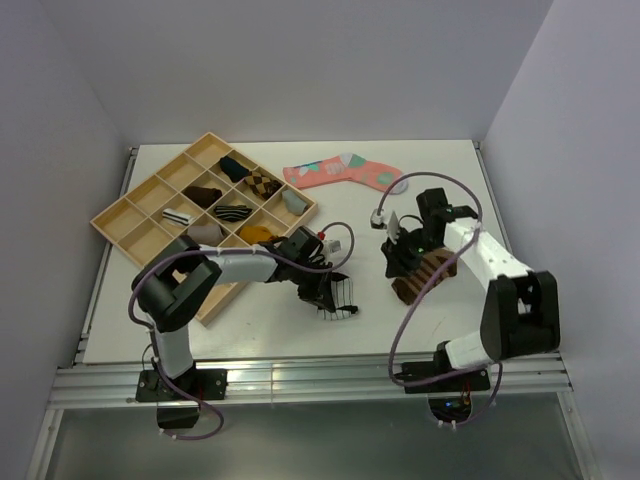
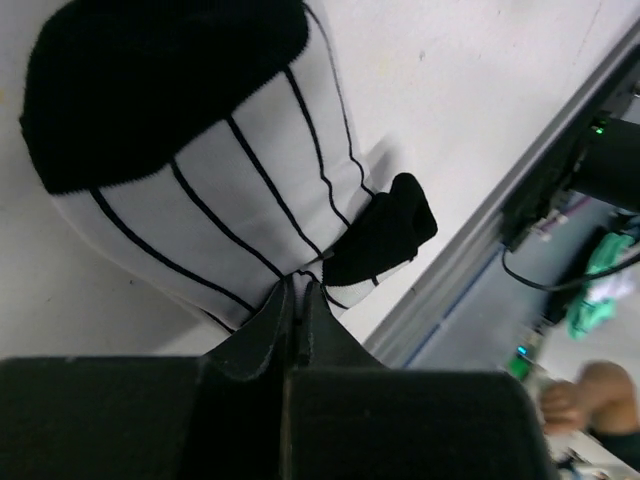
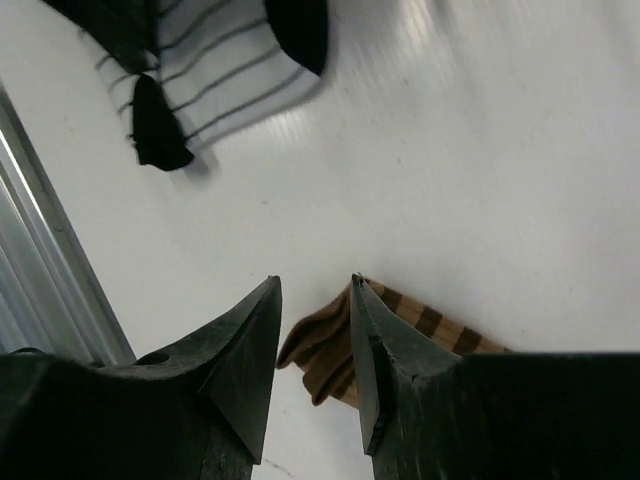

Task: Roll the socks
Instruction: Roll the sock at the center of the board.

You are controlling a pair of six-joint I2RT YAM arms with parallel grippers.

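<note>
Left gripper [image 2: 297, 288] is clamped tight on the edge of the white striped sock [image 2: 220, 180], which lies on the table [image 2: 480, 90], so I'd say rolling is only just starting and next it needs to fold that edge over. Right gripper [image 3: 315, 285] hovers half open over the end of the brown sock [image 3: 400, 325], gripping nothing I can see.

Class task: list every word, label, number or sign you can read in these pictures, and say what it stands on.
No text can be read.
On the left arm, a white tag: too small to read.
On the right arm, another white tag: too small to read.
The white sock and brown sock: stripes only.
</note>
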